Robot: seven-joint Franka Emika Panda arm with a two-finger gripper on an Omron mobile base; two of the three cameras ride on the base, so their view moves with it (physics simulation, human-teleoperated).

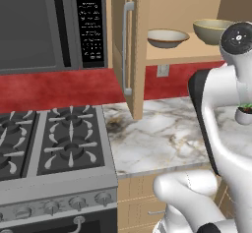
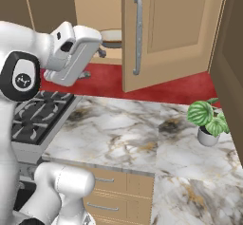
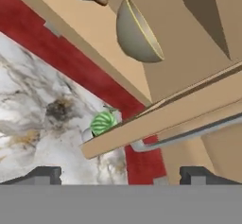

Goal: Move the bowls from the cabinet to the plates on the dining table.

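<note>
jaws wide apart | bowls [image 1: 168, 38] on cabinet [image 1: 182, 55] shelf, seemingly untouched

Glossy white Franka arm [image 1: 216, 104], rounded tubular links, bulbous elbow casing low down. Dark, near-black bands at joints. Round black end caps with small white logo marks, one on upper joint [image 1: 237, 38], another on shoulder-side joint [image 2: 20, 79]. Boxy white-grey hand housing [image 2: 76, 53] with dark recess. Two small dark finger tips [image 3: 43, 175], blocky, matte.

base views: behind arm, left/right, both facing cabinet [image 1: 135, 55] | hand view: rolled (in front of shelf)
</note>
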